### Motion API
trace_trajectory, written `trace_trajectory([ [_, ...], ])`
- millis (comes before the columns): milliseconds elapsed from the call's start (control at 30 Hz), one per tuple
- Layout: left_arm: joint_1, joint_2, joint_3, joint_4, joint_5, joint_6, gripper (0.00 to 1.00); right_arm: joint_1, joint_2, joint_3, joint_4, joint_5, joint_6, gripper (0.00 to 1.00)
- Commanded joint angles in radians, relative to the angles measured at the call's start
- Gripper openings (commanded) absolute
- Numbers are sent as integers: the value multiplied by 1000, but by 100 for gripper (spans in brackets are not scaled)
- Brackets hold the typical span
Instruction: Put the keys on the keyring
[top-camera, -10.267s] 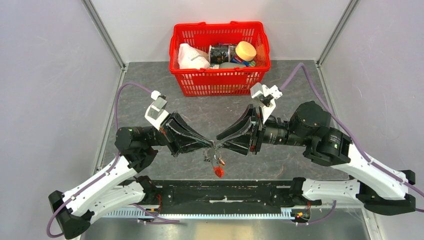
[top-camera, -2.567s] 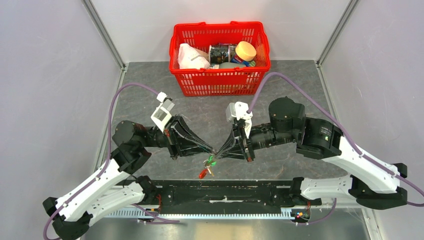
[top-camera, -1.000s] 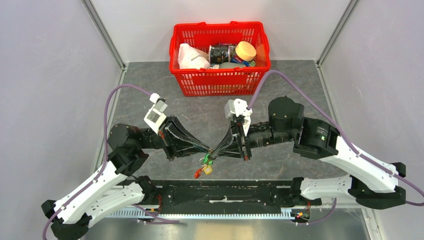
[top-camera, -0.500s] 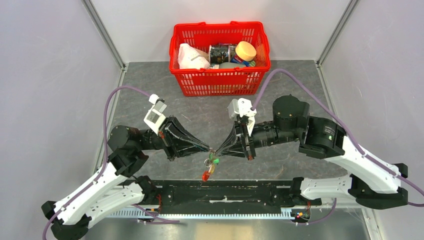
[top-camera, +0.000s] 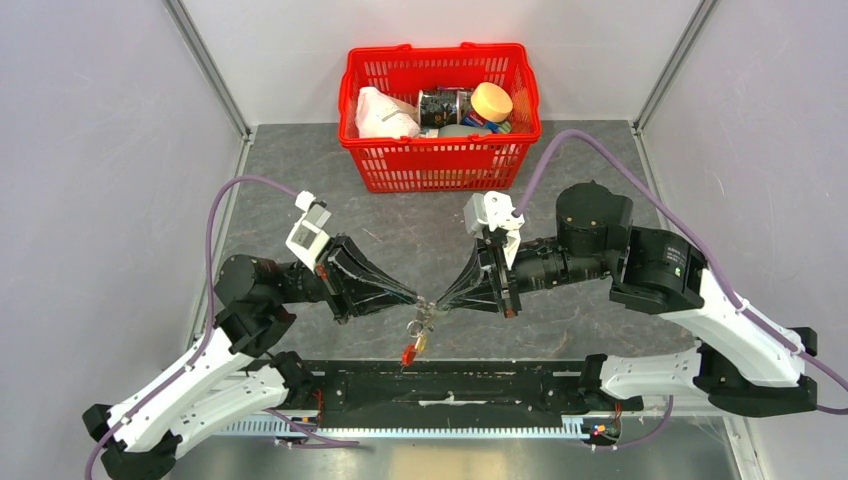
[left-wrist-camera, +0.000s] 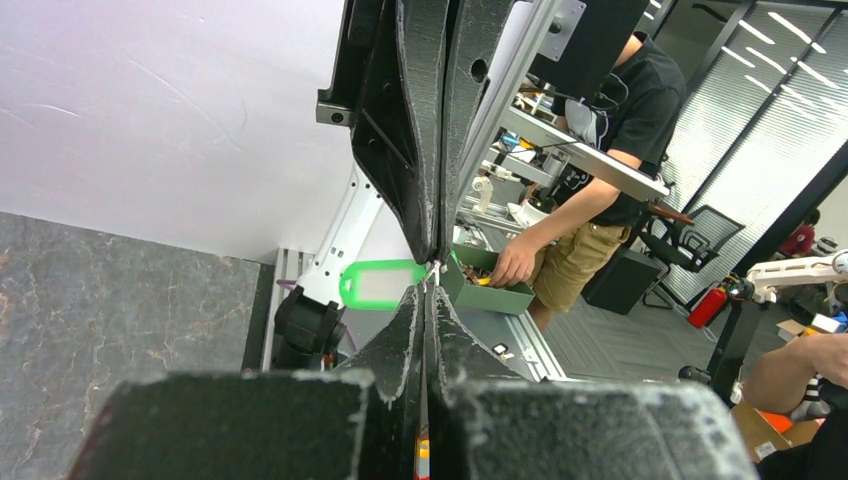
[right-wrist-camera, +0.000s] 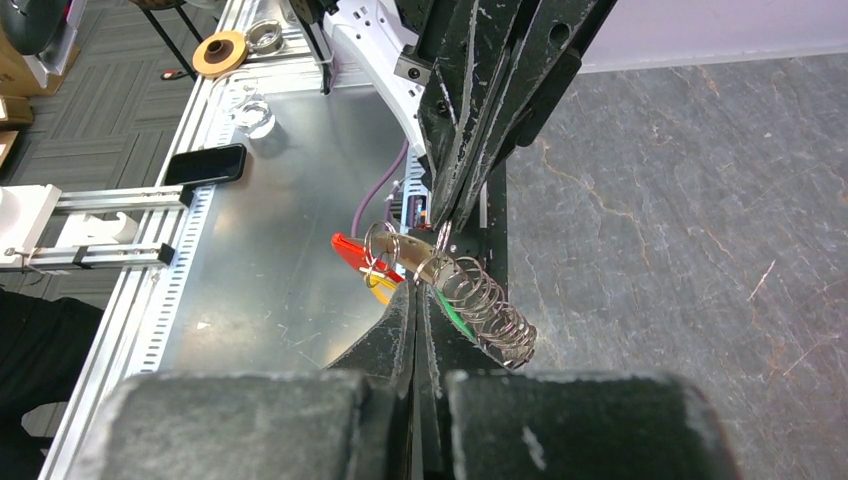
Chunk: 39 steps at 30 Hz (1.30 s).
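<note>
Top external, keyring (top-camera: 417, 328) hanging beneath right gripper (top-camera: 434, 303)

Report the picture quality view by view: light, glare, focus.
Top external: even light, soft shadows, all sharp, though the keyring is tiny. Left wrist: the left gripper's fingers blur toward the bottom edge; the room beyond is sharp. Right wrist: keyring sharp, near housing out of focus, mild sheen on the metal sheet.

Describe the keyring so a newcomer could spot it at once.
From the red basket at the table's far edge, come straight toward the near edge. There the left pincer and right pincer meet tip to tip, and the keyring hangs where they meet. It is a bunch of thin metal rings with small red, yellow and green tags, tiny beside the basket.
</note>
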Motion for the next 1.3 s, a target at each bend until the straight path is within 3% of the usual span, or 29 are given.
trace_trajectory([
  [0,-1,-26,-8,43,-34,-8,2,0,-1,53,-8,-38,-10,0],
  [433,-1,-21,1,36,-26,-3,2,0,19,50,-5,-48,-6,0],
  [467,-1,-20,3,37,-26,-3,2,1,20,51,-5,-40,-6,4],
  [567,-1,-21,4,36,-26,-2,2,1,18,53,-4,-27,-6,33],
  [667,-1,-21,3,37,-24,0,2,1,13,50,6,-14,-5,41],
  [1267,-1,-28,4,37,-25,2,2,1,59,27,95,-12,15,42],
])
